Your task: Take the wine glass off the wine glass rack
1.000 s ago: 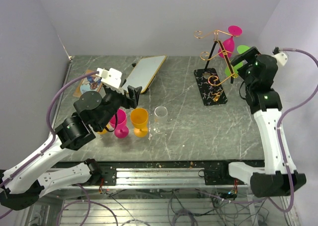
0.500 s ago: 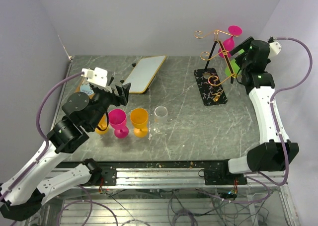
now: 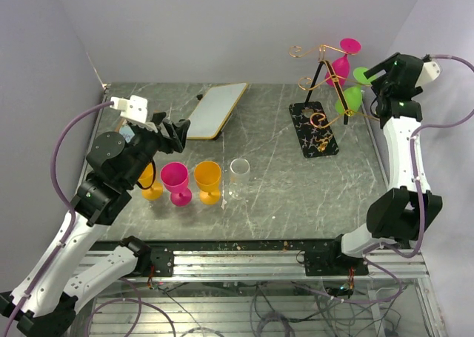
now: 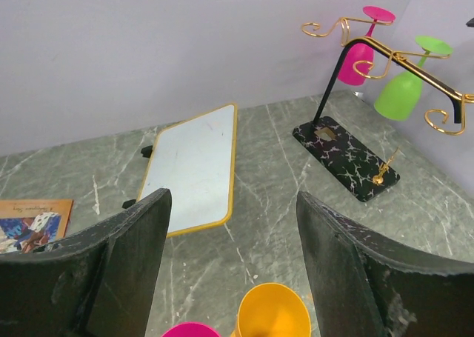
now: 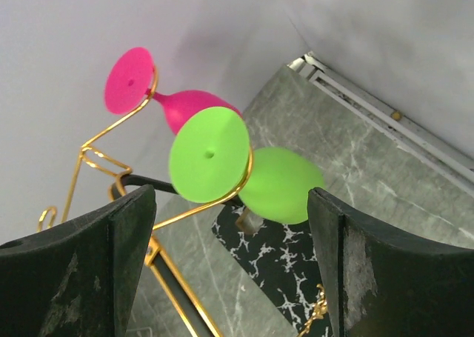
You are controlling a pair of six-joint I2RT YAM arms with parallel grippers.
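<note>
The wine glass rack (image 3: 320, 64) is thin gold wire on a dark slanted post with a black white-veined base (image 3: 315, 129), at the back right. A green wine glass (image 3: 350, 98) and a pink wine glass (image 3: 339, 61) hang upside down from its arms. My right gripper (image 3: 379, 76) is open and empty just right of the green glass's foot. In the right wrist view the gripper (image 5: 231, 196) has the green foot (image 5: 209, 154) and bowl (image 5: 281, 185) between its spread fingers, apart from them, and the pink glass (image 5: 185, 107) beyond. My left gripper (image 3: 175, 129) is open and empty at the left.
A pink cup (image 3: 176, 180), two orange cups (image 3: 208, 180) (image 3: 150, 185) and a clear glass (image 3: 239, 175) stand at front left. A white board with a gold edge (image 3: 215, 109) and a picture card (image 3: 118, 132) lie behind. The right wall is close behind the rack.
My right arm has come down and swung back to the right, so its gripper now faces the green glass's foot. My left arm has drawn back left, away from the cups.
</note>
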